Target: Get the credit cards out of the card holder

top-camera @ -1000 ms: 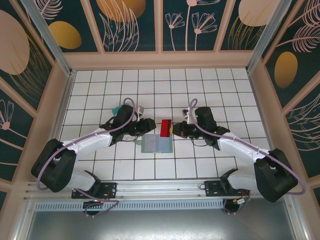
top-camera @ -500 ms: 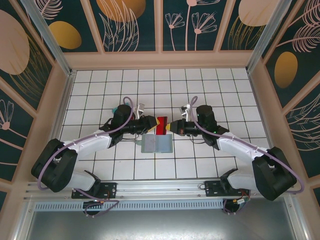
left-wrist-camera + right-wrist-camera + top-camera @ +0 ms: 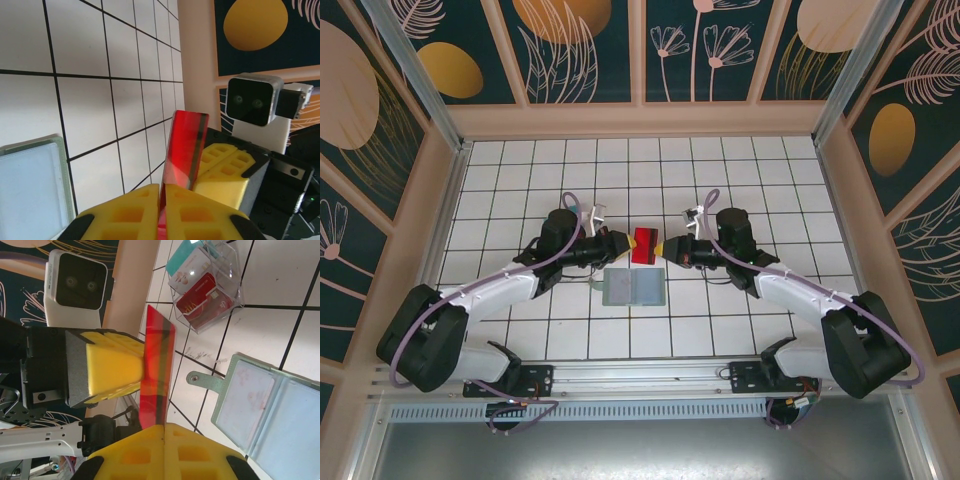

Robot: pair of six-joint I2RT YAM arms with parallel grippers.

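Left gripper [image 3: 623,243], spread a moment ago, has now pressed together on the red card [image 3: 643,243], and both arms have drifted a little further beyond the far edge of the card holder [image 3: 633,287]. Right gripper [image 3: 662,250] is pinching the same card from the opposite end, so it is held roughly flat between them, above and just past the holder, which lies open and flat. That reads as a handover: this card is out, and the right jaws would need to let go next. Beyond the holder's far left corner a clear box [image 3: 207,287] has other cards [image 3: 197,267] in it. Whether any card remains in the holder's pockets I cannot tell
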